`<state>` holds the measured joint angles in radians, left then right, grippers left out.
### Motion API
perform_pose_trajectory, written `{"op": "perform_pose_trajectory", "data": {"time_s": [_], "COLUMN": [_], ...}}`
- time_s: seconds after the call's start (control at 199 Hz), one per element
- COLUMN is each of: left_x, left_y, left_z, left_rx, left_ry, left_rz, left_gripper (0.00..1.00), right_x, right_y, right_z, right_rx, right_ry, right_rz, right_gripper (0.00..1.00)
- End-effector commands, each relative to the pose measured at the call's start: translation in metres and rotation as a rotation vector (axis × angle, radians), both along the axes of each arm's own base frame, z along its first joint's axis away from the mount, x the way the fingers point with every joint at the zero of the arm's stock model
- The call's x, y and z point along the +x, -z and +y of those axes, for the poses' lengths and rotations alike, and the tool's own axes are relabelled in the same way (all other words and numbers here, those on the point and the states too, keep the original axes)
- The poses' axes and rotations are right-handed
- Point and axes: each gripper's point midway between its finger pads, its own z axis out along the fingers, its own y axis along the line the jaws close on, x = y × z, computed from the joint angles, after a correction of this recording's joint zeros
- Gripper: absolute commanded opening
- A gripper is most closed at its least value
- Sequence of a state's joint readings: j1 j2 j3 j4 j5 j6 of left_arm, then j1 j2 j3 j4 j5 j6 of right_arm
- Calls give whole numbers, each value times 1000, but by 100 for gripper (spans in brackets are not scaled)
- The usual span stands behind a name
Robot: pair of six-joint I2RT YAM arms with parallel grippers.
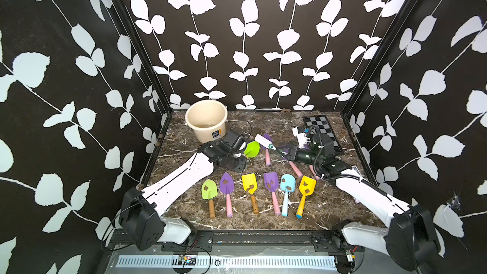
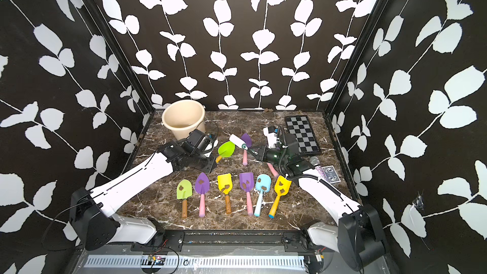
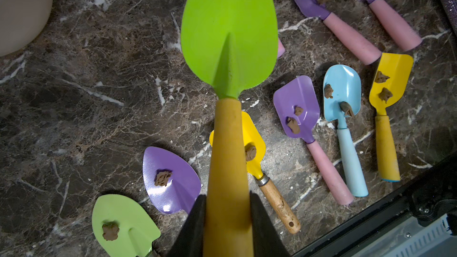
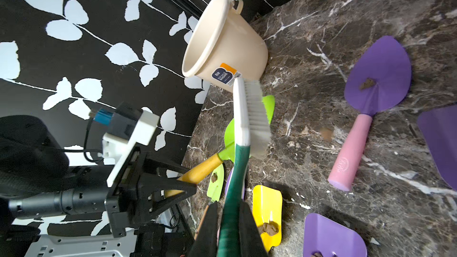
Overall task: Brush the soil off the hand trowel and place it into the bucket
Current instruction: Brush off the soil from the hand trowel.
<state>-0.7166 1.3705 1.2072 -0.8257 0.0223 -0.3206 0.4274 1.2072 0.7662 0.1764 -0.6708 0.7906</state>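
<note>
My left gripper [image 3: 227, 201] is shut on the yellow handle of a lime-green hand trowel [image 3: 228, 33], held above the table right of the bucket. Its blade [image 1: 251, 149] shows no soil in the left wrist view. My right gripper [image 4: 228, 206] is shut on the green handle of a white-bristled brush [image 4: 248, 114]. The brush head [image 1: 263, 141] hangs close beside the blade's tip; I cannot tell whether they touch. The cream bucket [image 1: 206, 119] stands upright at the back left. Brown soil clumps [image 3: 162, 178] sit on the other trowels.
Several soiled trowels [image 1: 226, 184] lie in a row along the front. A purple trowel with a pink handle [image 1: 267, 155] lies under the brush, and another pink handle [image 1: 296, 170] lies below my right arm. A chessboard [image 1: 320, 130], a microphone [image 2: 316, 163] and a card box [image 2: 330, 173] lie at the right.
</note>
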Motion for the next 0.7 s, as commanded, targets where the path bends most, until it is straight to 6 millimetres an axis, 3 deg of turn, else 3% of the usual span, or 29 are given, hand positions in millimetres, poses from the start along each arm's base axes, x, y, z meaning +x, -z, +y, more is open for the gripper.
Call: {"op": "perform_pose_trajectory", "data": {"time_s": [0.0, 0.176, 0.301, 0.472, 0.697], "left_x": [-3, -1, 2, 2, 1], "left_y": [-11, -21, -34, -42, -38], "left_z": [3, -5, -14, -15, -5], "left_rx": [-26, -80, -152, -172, -141], "left_ry": [7, 30, 45, 50, 33], "left_rz": [-25, -62, -112, -136, -149], "left_gripper": [0, 0, 0, 0, 0], "right_x": [-7, -21, -18, 1, 21], "right_y": [-38, -40, -26, 3, 4], "right_z": [15, 44, 57, 47, 20], "right_rx": [82, 142, 186, 150, 217], "right_ry": [-49, -137, -147, -39, 63], "right_rz": [-81, -58, 0, 68, 106], "right_gripper": [0, 0, 0, 0, 0]}}
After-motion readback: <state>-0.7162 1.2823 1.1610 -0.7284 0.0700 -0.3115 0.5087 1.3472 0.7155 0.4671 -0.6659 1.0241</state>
